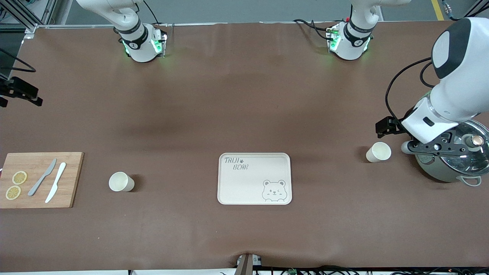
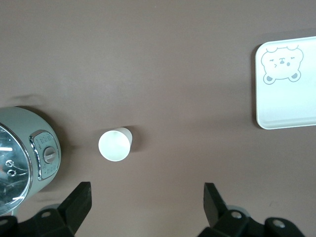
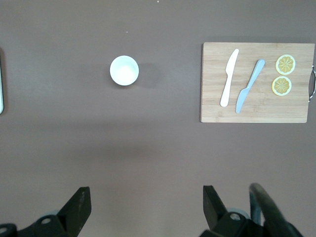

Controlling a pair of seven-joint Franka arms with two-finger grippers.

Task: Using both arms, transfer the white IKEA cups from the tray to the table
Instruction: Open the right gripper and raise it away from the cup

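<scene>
Two white IKEA cups stand upright on the brown table, apart from the bear tray. One cup is toward the right arm's end; it also shows in the right wrist view. The other cup is toward the left arm's end, beside the pot; it also shows in the left wrist view. My left gripper is open and empty, in the air over the table with that cup and the pot in sight. My right gripper is open and empty, high over the table with its cup in sight.
A wooden cutting board at the right arm's end holds two knives and two lemon slices. A pale green pot with a glass lid stands at the left arm's end, under the left arm's wrist.
</scene>
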